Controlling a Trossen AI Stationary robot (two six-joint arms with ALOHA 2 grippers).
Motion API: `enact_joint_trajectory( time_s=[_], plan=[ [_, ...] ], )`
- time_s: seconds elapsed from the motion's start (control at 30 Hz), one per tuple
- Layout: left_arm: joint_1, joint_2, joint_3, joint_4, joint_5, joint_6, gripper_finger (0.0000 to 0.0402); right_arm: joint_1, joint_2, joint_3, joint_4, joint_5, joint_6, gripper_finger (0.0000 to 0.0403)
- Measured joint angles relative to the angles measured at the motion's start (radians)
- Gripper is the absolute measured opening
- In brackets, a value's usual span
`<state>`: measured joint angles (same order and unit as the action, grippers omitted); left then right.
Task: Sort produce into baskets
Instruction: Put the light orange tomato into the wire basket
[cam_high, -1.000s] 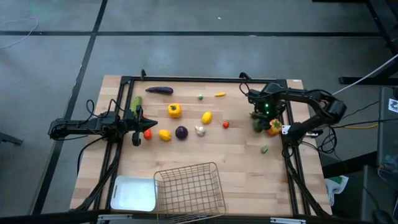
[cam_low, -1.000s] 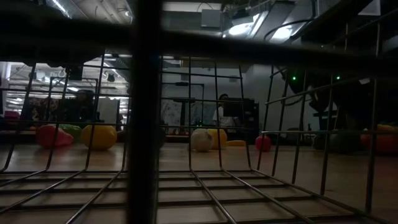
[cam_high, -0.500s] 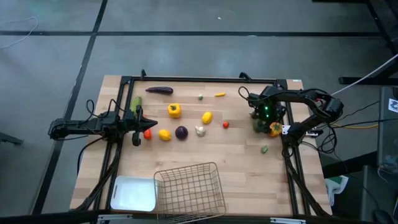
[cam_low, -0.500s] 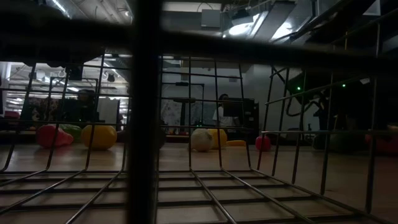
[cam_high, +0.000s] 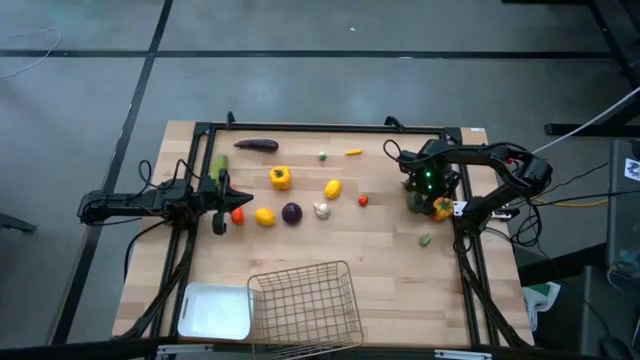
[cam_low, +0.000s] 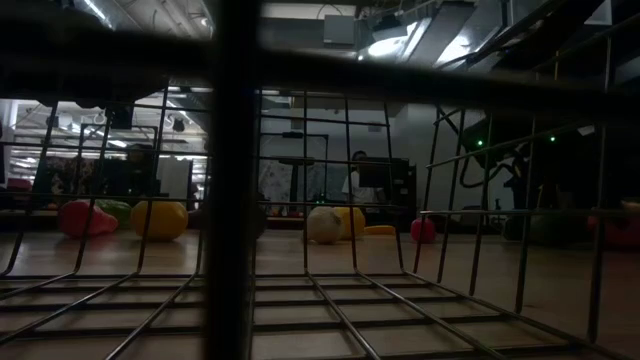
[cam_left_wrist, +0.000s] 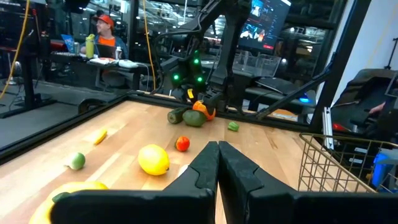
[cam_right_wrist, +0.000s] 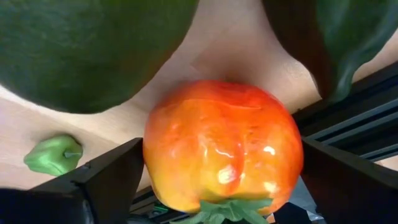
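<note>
Seen from above, a wooden table (cam_high: 390, 250) holds scattered produce: a purple eggplant (cam_high: 256, 145) at about 11 o'clock from the table's middle, a yellow pepper (cam_high: 281, 178) below it, two lemons (cam_high: 332, 188), a purple onion (cam_high: 291, 212) touching nothing, a garlic bulb (cam_high: 321, 210) just beside it, and a small red piece (cam_high: 363, 200) near the middle. A green cucumber (cam_high: 217, 166) lies at 9 o'clock by the frame rail. The wire-mesh basket (cam_high: 305, 303) sits at 6 o'clock at the near edge, with the white tray (cam_high: 214, 312) just beside it toward 7 o'clock; both look empty. My right gripper (cam_high: 437, 203) is at 3 o'clock, lowered over an orange pepper (cam_right_wrist: 222, 148), my arm bent back on itself from the table's right side. My wrist camera shows my two dark fingers (cam_right_wrist: 106, 180) spread on either side of the pepper; I cannot tell whether they touch it. A large dark green piece (cam_right_wrist: 81, 43) crowds just beside the pepper, and a small green piece (cam_right_wrist: 55, 154) lies near. My left gripper (cam_left_wrist: 217, 163) waits at 9 o'clock, fingers pressed together and holding nothing, pointing across the table. From table height, the basket's wires block most of the scene, and my right gripper is hard to make out.
</note>
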<state>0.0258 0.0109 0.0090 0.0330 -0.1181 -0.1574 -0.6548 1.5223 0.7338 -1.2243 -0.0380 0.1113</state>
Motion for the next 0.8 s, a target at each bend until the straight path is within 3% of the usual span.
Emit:
enact_joint_trajectory(
  time_s=[0.4, 0.57, 0.8],
  plan=[
    [0.000, 0.000, 0.000, 0.000, 0.000, 0.000, 0.0005, 0.000, 0.000, 0.000, -0.006, -0.068, -0.003, 0.0330],
    [0.000, 0.000, 0.000, 0.000, 0.000, 0.000, 0.0005, 0.000, -0.025, 0.004, -0.002, -0.097, -0.004, 0.0336],
    [0.000, 0.000, 0.000, 0.000, 0.000, 0.000, 0.0005, 0.001, -0.097, 0.114, -0.079, -0.111, 0.003, 0.0333]
  ],
)
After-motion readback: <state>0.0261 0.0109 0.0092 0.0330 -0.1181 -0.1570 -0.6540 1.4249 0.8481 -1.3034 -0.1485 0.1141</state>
